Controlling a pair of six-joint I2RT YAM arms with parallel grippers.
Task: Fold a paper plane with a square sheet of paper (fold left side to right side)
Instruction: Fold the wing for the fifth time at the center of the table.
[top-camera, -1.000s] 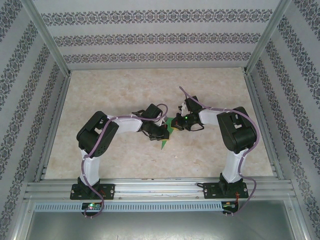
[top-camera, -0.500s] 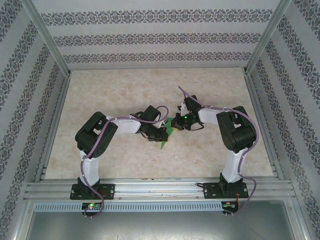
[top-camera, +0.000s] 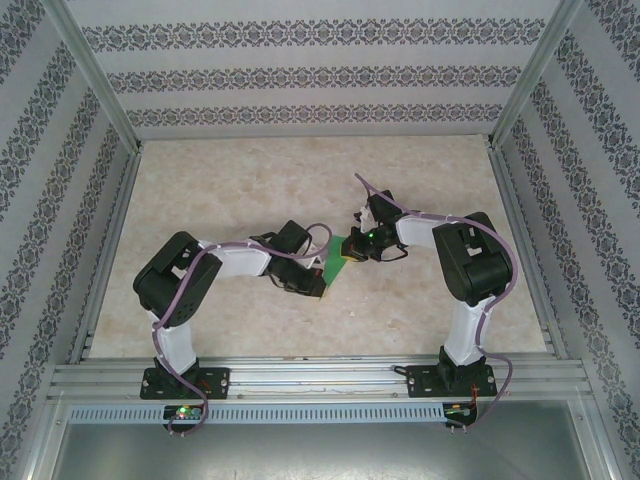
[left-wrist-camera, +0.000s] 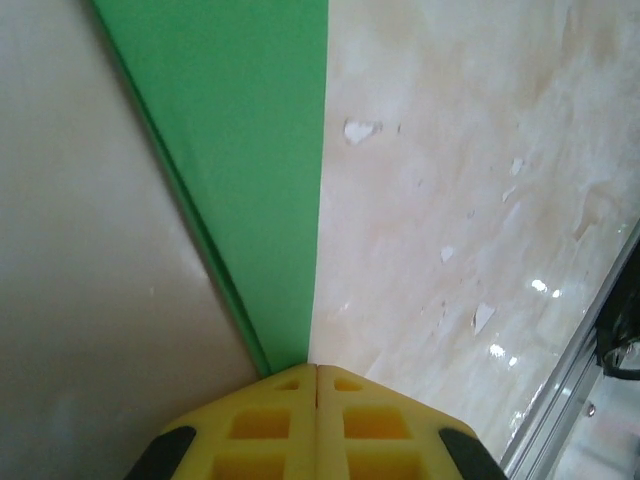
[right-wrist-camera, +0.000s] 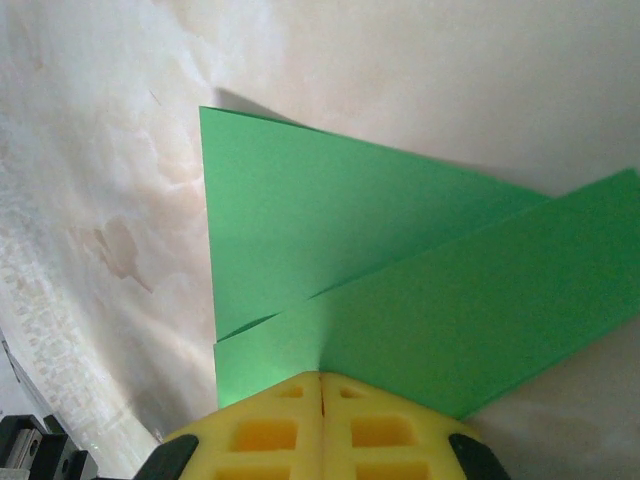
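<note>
The sheet of paper (top-camera: 337, 262) is bright green and folded into a narrow pointed shape; it spans the gap between my two grippers at the table's middle. My left gripper (top-camera: 321, 284) is shut and pressing on top of its near end, and in the left wrist view the green paper (left-wrist-camera: 250, 150) tapers down into the closed yellow jaws (left-wrist-camera: 317, 368). My right gripper (top-camera: 352, 247) is shut and pressing on top of the far end. In the right wrist view, two overlapping green layers (right-wrist-camera: 400, 260) fan out from that gripper's closed jaws (right-wrist-camera: 321, 375). A yellowish strip of the jaws shows at the right gripper.
The pale marbled table (top-camera: 240, 180) has flaking spots (left-wrist-camera: 360, 130). Aluminium rails (top-camera: 300, 375) frame it at the front and sides, and patterned walls (top-camera: 300, 80) stand behind and beside it. A metal rail (left-wrist-camera: 575, 380) runs at the lower right of the left wrist view.
My left arm's elbow has swung left and toward the near edge, and its gripper has slid along the paper to its near end. The right arm has stayed put.
</note>
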